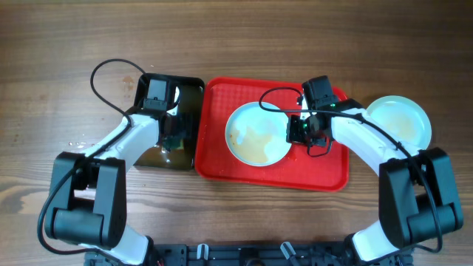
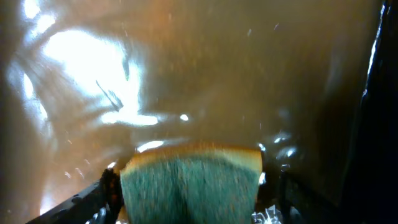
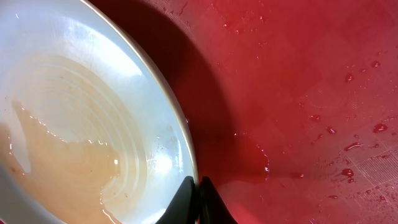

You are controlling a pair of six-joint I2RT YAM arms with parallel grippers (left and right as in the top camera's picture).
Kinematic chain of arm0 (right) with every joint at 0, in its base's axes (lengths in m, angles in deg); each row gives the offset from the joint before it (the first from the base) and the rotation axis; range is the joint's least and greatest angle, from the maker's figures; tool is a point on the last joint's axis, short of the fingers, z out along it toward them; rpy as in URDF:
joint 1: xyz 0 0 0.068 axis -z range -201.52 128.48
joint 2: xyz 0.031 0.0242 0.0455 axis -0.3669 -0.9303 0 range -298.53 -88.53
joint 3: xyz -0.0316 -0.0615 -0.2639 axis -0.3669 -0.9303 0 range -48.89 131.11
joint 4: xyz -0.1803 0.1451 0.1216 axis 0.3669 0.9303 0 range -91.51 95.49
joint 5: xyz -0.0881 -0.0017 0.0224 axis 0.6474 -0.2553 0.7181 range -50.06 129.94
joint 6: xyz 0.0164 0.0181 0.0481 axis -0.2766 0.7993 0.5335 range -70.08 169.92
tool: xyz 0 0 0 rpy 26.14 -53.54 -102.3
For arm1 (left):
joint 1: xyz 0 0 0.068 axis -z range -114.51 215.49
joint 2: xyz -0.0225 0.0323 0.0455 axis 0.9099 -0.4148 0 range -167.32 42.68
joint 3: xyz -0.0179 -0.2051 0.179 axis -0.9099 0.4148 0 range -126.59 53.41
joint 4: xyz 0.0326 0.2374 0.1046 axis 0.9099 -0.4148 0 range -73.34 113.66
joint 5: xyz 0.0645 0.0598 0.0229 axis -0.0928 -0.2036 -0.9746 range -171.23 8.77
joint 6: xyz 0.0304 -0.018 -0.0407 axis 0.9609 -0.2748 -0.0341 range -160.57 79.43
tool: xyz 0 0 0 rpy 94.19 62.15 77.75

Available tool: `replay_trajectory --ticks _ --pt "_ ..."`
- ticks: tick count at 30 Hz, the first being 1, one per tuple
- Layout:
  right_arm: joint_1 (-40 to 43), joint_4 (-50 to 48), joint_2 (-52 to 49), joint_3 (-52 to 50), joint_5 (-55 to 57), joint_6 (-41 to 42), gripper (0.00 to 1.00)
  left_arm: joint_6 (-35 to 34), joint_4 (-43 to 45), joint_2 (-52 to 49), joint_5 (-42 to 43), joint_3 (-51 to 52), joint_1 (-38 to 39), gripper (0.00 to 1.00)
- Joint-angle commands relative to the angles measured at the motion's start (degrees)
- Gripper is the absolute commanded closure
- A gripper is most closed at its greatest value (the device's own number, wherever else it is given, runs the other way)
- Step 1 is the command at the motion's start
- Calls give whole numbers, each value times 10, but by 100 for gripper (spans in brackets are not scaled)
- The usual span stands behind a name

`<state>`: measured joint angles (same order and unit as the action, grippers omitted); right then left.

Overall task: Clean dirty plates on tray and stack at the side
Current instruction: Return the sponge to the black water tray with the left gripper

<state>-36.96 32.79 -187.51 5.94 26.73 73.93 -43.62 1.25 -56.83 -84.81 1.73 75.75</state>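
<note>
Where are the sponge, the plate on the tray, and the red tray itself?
sponge (image 2: 189, 186): left wrist view, green scrubbing face.
plate (image 1: 257, 133): overhead view, wet centre.
red tray (image 1: 211, 151): overhead view, bare left floor.

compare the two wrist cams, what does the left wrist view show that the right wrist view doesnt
Only the left wrist: a green and yellow sponge loose between the open left fingers, over brownish water.
Only the right wrist: a plate with a brownish film, its rim pinched by the right fingers, and beside it the red tray, dotted with droplets.
Both: each arm's own fingers at the bottom edge, and wet surfaces.
</note>
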Motion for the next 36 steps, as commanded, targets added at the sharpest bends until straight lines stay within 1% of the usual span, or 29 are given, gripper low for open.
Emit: replay_trajectory --ticks 1,2,3,6,8,9,12,15,16,17,18,19,21,22,23,24,25,27,28,34,35,36 --pt "1 3 9 -4 13 0 96 11 28 -13 -2 5 -1 22" --pt "1 3 9 -4 13 0 96 11 36 -14 7 5 -1 24" --pt "1 3 9 -4 12 0 96 11 43 -14 16 5 -1 29" --pt "1 3 9 -4 13 0 96 11 48 -15 42 5 -1 54" --pt "1 3 9 -4 13 0 96 11 36 -15 44 5 0 84" --pt "1 3 9 -4 13 0 96 11 26 -14 44 5 0 96" --pt "1 3 9 -4 12 0 96 10 14 -14 44 4 -1 96" --pt "1 4 9 -4 13 0 96 -19 14 -10 40 -6 -2 95" --pt "1 5 9 -4 12 -1 96 -19 12 -7 40 -11 -3 65" --pt "1 5 9 -4 13 -1 96 -19 9 -6 40 -13 -3 54" --pt "1 5 9 -4 13 -1 96 -19 3 -4 40 -13 -3 50" --pt "1 5 9 -4 13 -1 96 -19 -6 -4 40 -13 -3 42" --pt "1 4 9 -4 13 -1 96 -41 -46 -4 55 -13 -3 42" --pt "1 4 9 -4 13 -1 96 -41 -63 -4 74 -12 -3 42" --pt "1 4 9 -4 13 -1 96 -41 -78 -4 97 -12 -3 43" --pt "1 4 9 -4 13 -1 96 -41 -89 -4 126 -11 -3 47" --pt "1 4 9 -4 13 -1 96 -41 -94 -4 141 -9 -3 54" --pt "1 4 9 -4 13 -1 96 -40 -96 -4 142 -9 -3 94" --pt "1 5 9 -4 13 -1 96 -40 -93 -4 141 -9 -3 96" --pt "1 9 9 -4 13 -15 96 -41 -70 -3 77 -26 -3 96" --pt "1 9 9 -4 13 -15 96 -41 -70 -2 76 -30 -3 90" --pt "1 9 9 -4 13 -15 96 -42 -70 -1 76 -34 -3 56"
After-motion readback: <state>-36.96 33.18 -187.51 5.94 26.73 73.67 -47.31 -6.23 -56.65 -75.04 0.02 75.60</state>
